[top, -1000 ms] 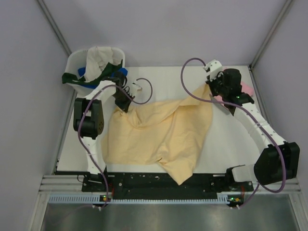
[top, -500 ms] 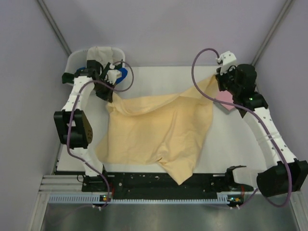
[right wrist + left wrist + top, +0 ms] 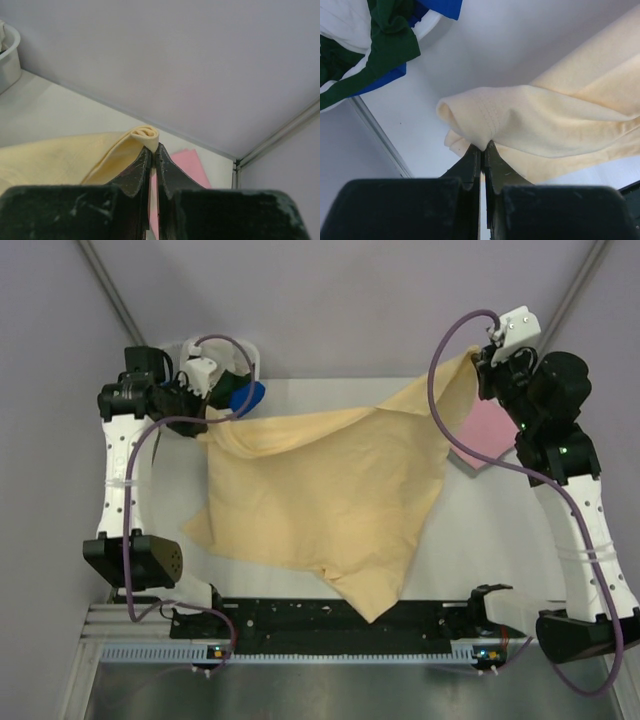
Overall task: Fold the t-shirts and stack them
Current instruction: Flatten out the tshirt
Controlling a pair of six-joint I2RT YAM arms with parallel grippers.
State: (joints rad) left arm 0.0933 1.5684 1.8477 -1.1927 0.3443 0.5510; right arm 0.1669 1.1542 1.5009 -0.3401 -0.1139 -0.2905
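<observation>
The pale peach-yellow t-shirt (image 3: 330, 490) hangs stretched between both grippers above the table, its lower corner draping to the front edge. My left gripper (image 3: 205, 420) is shut on its left corner (image 3: 485, 120), held high near the tub. My right gripper (image 3: 480, 365) is shut on its right corner (image 3: 145, 135), held high at the back right. A folded pink t-shirt (image 3: 490, 435) lies flat on the table at the right, also in the right wrist view (image 3: 187, 167). Dark green (image 3: 390, 45), blue (image 3: 440, 6) and cream-white (image 3: 342, 22) shirts sit in the tub.
The white plastic tub (image 3: 240, 352) stands at the back left corner, partly hidden by my left arm. Grey walls close in the back and both sides. A black rail (image 3: 330, 620) runs along the table's front edge.
Both grippers have risen and moved apart, left to the left and right to the back right, pulling the peach-yellow shirt wider and lifting its top edge off the table.
</observation>
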